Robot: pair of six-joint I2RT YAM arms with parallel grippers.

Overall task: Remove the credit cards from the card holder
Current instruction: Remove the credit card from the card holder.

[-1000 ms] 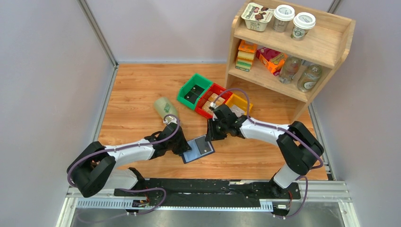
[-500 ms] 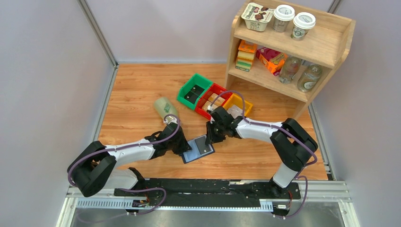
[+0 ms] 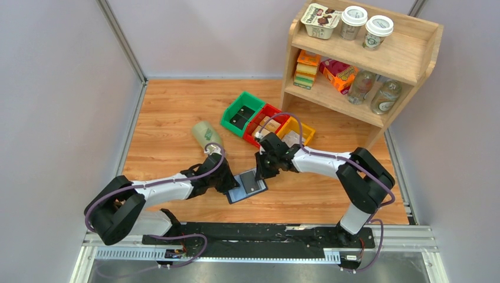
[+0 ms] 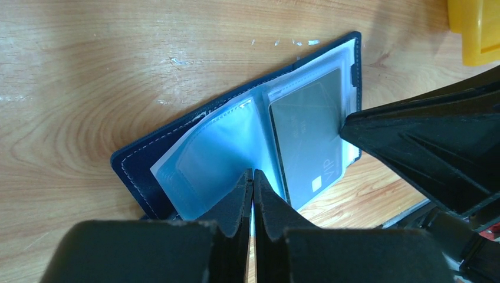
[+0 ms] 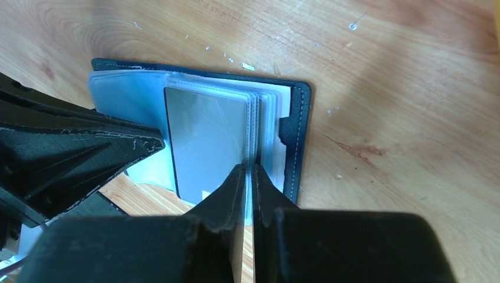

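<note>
The navy card holder point(image 3: 238, 197) lies open on the wooden table between both arms. Its pale blue clear sleeves point(image 4: 212, 159) fan out. A grey credit card point(image 4: 306, 135) marked VIP sticks partly out of a sleeve toward the holder's middle. My left gripper point(image 4: 253, 177) is shut on the left sleeve's near edge. My right gripper point(image 5: 248, 172) is shut on a thin pale edge at the card's point(image 5: 206, 141) near right corner, beside the stacked sleeve edges. Whether it pinches the card alone or sleeve too is unclear. From above, the left gripper point(image 3: 233, 184) and right gripper point(image 3: 259, 172) flank the holder.
Green point(image 3: 242, 112), red point(image 3: 263, 122) and yellow point(image 3: 298, 128) bins stand in a row behind the holder. A pale green bottle point(image 3: 206, 135) lies to the left. A wooden shelf point(image 3: 359, 65) with cups, boxes and bottles fills the back right.
My right gripper's jaws have closed at the card's corner, and that arm has shifted slightly left toward the holder. The left gripper has stayed shut on the sleeve.
</note>
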